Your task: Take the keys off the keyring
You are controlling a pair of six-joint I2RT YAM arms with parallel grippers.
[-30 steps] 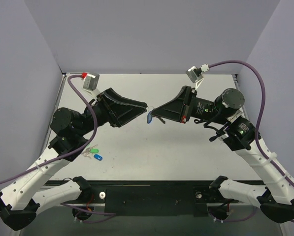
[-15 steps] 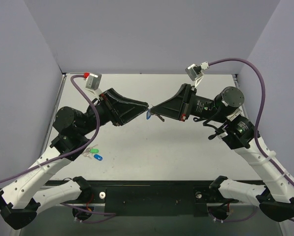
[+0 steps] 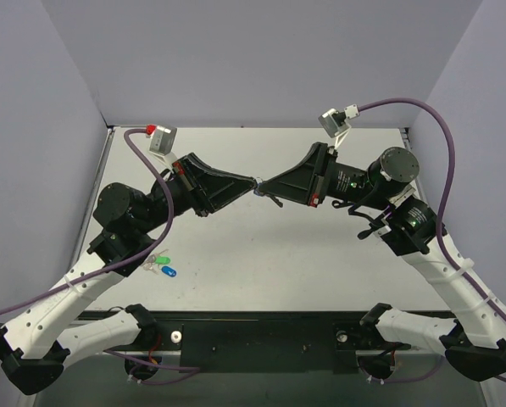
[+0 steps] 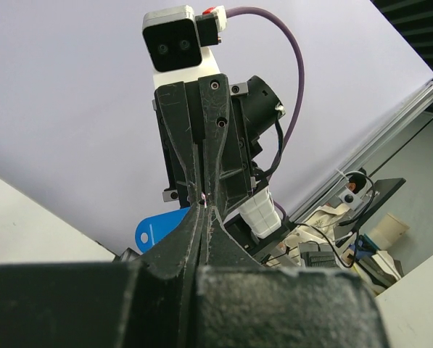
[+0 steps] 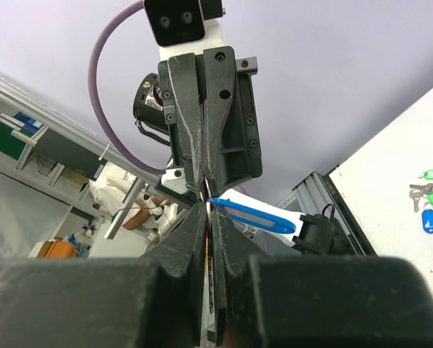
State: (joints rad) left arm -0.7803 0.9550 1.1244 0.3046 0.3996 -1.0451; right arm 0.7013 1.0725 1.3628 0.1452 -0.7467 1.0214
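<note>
Keyring (image 5: 254, 215) mid-air, pinched at tip of R gripper (image 5: 207, 212), L gripper (image 4: 204, 212) tip-to-tip w/ it, jaws closed, contents unclear

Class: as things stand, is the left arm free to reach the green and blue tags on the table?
Probably not: the left gripper, jaws shut, meets the right gripper tip to tip at the keyring.

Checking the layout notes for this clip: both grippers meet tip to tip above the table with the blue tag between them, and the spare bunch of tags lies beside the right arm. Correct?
Not quite. The spare bunch of tags lies on the table beside the left arm, not the right one, as the top view shows. The rest stands.
</note>
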